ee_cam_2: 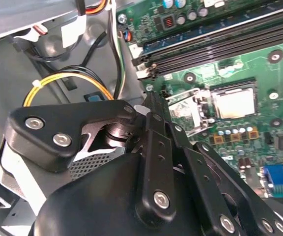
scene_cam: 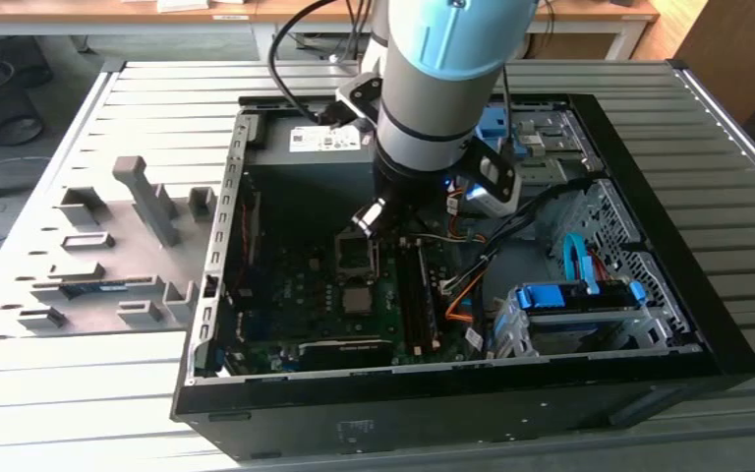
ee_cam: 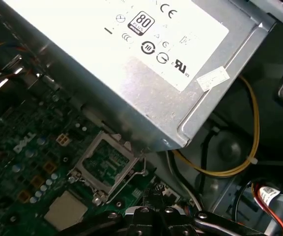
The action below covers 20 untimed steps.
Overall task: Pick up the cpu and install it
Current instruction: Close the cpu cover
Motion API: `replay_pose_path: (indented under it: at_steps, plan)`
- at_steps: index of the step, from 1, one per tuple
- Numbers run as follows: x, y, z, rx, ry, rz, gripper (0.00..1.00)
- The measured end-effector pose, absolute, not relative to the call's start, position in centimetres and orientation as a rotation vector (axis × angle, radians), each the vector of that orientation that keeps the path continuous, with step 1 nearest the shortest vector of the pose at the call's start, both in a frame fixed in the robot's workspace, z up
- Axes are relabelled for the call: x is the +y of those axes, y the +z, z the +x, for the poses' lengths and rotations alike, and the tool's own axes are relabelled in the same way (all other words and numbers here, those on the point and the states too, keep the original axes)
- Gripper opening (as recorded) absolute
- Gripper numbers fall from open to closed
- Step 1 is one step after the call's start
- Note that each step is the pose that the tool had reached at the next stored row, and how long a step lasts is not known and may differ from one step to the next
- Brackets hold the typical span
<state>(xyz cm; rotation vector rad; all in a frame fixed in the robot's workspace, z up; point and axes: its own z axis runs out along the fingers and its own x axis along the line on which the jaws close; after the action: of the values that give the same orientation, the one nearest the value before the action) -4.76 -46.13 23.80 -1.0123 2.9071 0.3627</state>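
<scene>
While the arm point(scene_cam: 436, 88) reaches steeply down into the case point(scene_cam: 640, 324), its gripper point(ee_cam_2: 154, 105) hangs pinched together above the board point(scene_cam: 312, 295), empty, the cpu point(ee_cam_2: 236, 103) sitting in its socket.

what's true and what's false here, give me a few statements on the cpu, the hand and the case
1. The cpu lies flat on the motherboard. True.
2. The computer case has its side panel on. False: it lies open, with the inside showing.
3. The hand hangs outside the case. False: it is inside the case, above the motherboard.
4. A yellow cable runs by the power supply. True.
</scene>
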Motion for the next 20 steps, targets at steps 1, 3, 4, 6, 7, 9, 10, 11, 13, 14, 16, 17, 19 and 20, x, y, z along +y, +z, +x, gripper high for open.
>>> replay_pose_path:
  at_steps: [1, 3, 4, 6, 7, 9, 10, 11, 13, 14, 16, 17, 19, 20]
  plan:
    - [-46.1, 23.7, -4.8, 2.905, 0.369, -1.012, 0.1]
    - [-46.1, 23.4, -4.8, 2.902, 0.374, -1.017, 0.1]
    - [-46.0, 23.2, -4.8, 2.899, 0.375, -1.027, 0.1]
    - [-46.0, 22.8, -4.8, 2.893, 0.376, -1.05, 0.1]
    - [-45.9, 22.6, -4.7, 2.89, 0.376, -1.061, 0.1]
    - [-45.8, 22.3, -4.7, 2.886, 0.377, -1.07, 0.1]
    - [-45.7, 22.1, -4.7, 2.885, 0.379, -1.073, 0.1]
    - [-45.7, 22.0, -4.7, 2.883, 0.38, -1.078, 0.1]
    - [-45.5, 21.8, -4.7, 2.879, 0.383, -1.089, 0.1]
    - [-45.5, 21.8, -4.7, 2.876, 0.388, -1.094, 0.1]
    - [-45.4, 21.6, -4.7, 2.868, 0.399, -1.104, 0.1]
    - [-45.4, 21.5, -4.7, 2.865, 0.405, -1.11, 0.1]
    - [-45.3, 21.2, -4.7, 2.858, 0.415, -1.118, 0.1]
    - [-45.3, 21.1, -4.7, 2.855, 0.42, -1.122, 0.1]
